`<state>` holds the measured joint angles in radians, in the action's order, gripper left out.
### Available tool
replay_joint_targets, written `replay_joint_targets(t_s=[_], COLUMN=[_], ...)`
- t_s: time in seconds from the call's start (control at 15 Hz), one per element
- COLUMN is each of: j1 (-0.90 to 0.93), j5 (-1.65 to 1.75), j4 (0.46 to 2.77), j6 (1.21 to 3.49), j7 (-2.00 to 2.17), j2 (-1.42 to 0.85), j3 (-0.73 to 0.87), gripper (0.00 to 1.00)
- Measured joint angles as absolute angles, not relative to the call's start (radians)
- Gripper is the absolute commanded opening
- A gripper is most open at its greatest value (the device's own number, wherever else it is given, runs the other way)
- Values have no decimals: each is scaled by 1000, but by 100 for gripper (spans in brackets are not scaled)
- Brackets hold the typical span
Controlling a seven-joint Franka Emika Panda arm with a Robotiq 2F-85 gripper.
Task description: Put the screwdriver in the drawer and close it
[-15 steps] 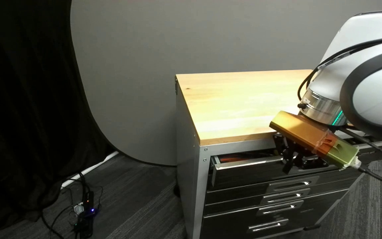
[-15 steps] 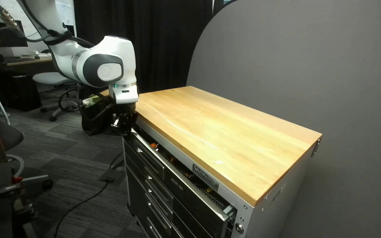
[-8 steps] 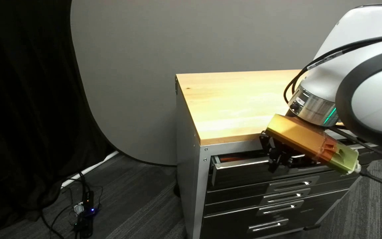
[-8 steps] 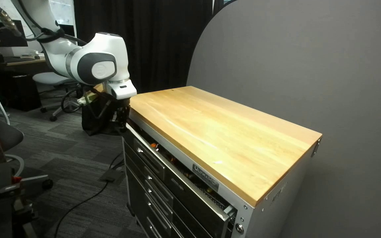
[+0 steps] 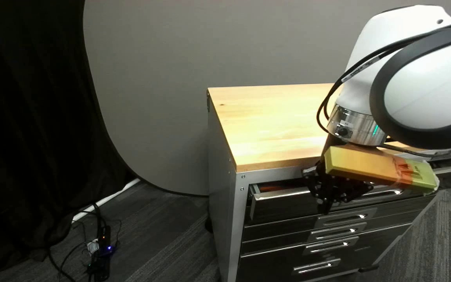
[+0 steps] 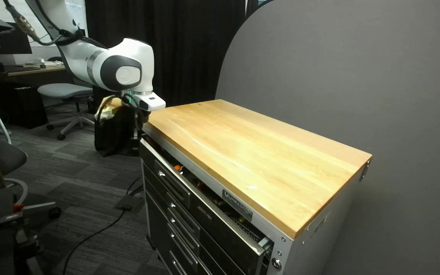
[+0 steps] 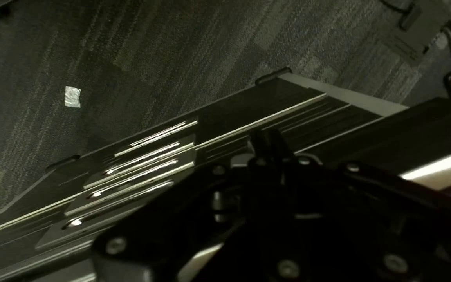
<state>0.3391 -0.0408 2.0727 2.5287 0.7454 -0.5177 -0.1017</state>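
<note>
The drawer (image 5: 280,205) is the top one of the cabinet and stands partly pulled out; its front also shows in an exterior view (image 6: 220,221) and in the wrist view (image 7: 370,147). My gripper (image 5: 325,207) points down at the outer side of the drawer's front, nearer its left end. Its black fingertips (image 7: 269,143) are together, with nothing visible between them. I cannot tell whether they touch the drawer front. The screwdriver is hidden or out of view.
The cabinet's wooden top (image 5: 272,125) lies behind and above the drawer. Lower drawers with silvery handles (image 5: 345,216) are shut below. Orange tools (image 6: 178,168) show inside the open drawer. A power strip with cables (image 5: 100,250) lies on the floor.
My gripper has moved a little outward, from over the drawer's front edge to before its front. The wrist has turned more level. The drawer has not visibly moved.
</note>
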Motion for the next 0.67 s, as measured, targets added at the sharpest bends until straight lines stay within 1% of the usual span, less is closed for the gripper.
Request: replay_joint_targets(t_s=[0.07,0.2,0.33,0.67], j1=[340,344,360,432], j5=[-33,6,64,129], j4=[2057,2026,2000,1985], j6=[2501,2460,2454,2574], j7=[706,643,614,646], j2=[-532,-561,-586,-613], j3=[-102,-99,-87,-32], gripper=[7,4,4,5])
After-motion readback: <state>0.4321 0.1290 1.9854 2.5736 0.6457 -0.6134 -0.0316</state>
